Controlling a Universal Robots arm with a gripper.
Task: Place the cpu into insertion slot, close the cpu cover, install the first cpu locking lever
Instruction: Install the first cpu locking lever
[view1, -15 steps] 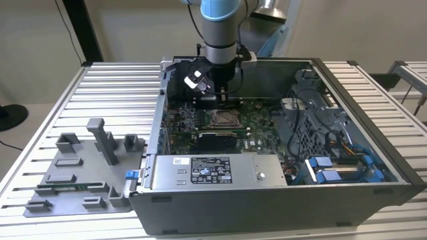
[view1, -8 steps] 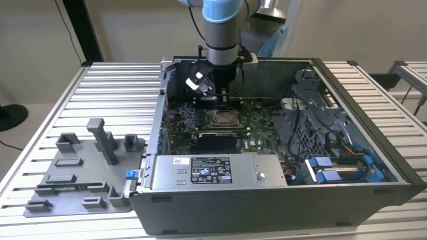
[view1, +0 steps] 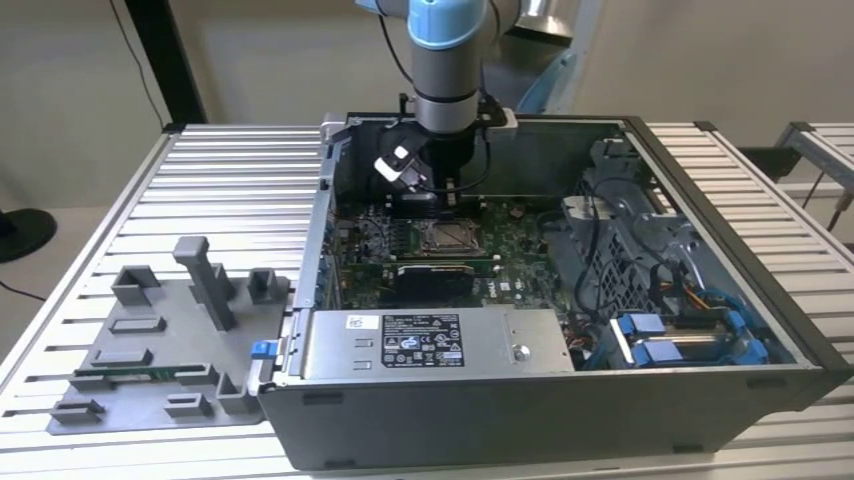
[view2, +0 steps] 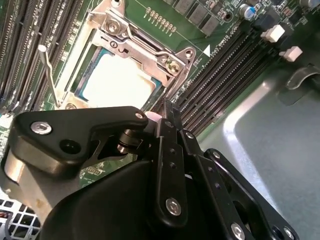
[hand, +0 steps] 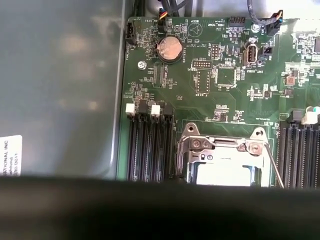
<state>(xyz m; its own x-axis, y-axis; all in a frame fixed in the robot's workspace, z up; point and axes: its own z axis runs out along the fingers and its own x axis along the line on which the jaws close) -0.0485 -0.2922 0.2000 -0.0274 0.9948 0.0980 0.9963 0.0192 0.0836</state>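
Note:
The cpu (view2: 120, 80) lies in the insertion slot (view1: 427, 240) on the green board, its silvery top showing. The cpu cover (view2: 137, 42) is down over it, its metal frame around the chip; in the first wrist view the cover (hand: 220, 147) sits at the socket's edge. A thin wire locking lever (view2: 50, 75) slants beside the socket, its knobbed end standing off from the frame, and it appears again as the lever (hand: 274, 167). My gripper (view1: 411, 190) hangs inside the case, just above and behind the socket. In the second wrist view the gripper (view2: 152, 120) is black and close to the socket's corner.
The open computer case (view1: 747, 270) walls in the board on all sides. Long black memory slots (view2: 225, 70) flank the socket. A power supply box (view1: 427, 340) sits at the front, with cables and blue drive bays (view1: 667, 335) at the exterior view's right. A grey fixture tray (view1: 160, 350) lies outside the case.

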